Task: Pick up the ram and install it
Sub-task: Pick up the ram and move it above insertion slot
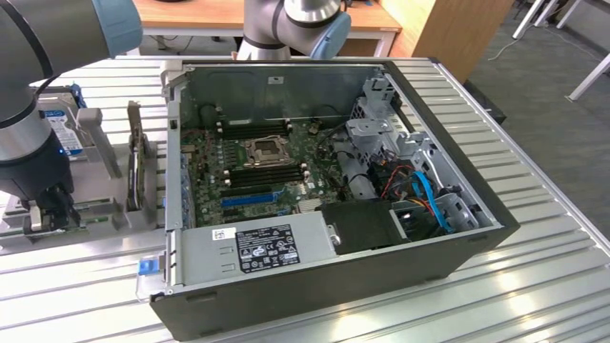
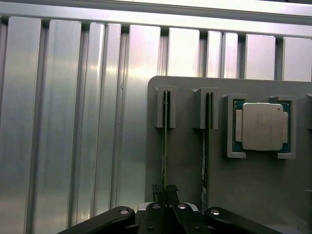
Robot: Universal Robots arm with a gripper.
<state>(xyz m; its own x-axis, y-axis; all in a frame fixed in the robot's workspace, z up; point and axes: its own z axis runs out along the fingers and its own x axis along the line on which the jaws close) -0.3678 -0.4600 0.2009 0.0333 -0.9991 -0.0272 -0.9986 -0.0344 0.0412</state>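
My tool [image 2: 165, 191] is clenched on the thin edge of the ram [image 2: 165, 146], which stands edge-on in a slot of the grey holder [image 2: 187, 163] on the ribbed table [image 2: 63, 122]. A second stick [image 2: 206, 146] stands in the neighbouring slot, beside the processor [image 2: 262, 126].

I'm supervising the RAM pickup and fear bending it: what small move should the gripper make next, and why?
Probably opening the fingers to let go of the ram, still in its slot. The gripper sits at the ram, which stands edge-on in the grey holder. A second stick stands beside it, apart, so sideways drift risks snagging.
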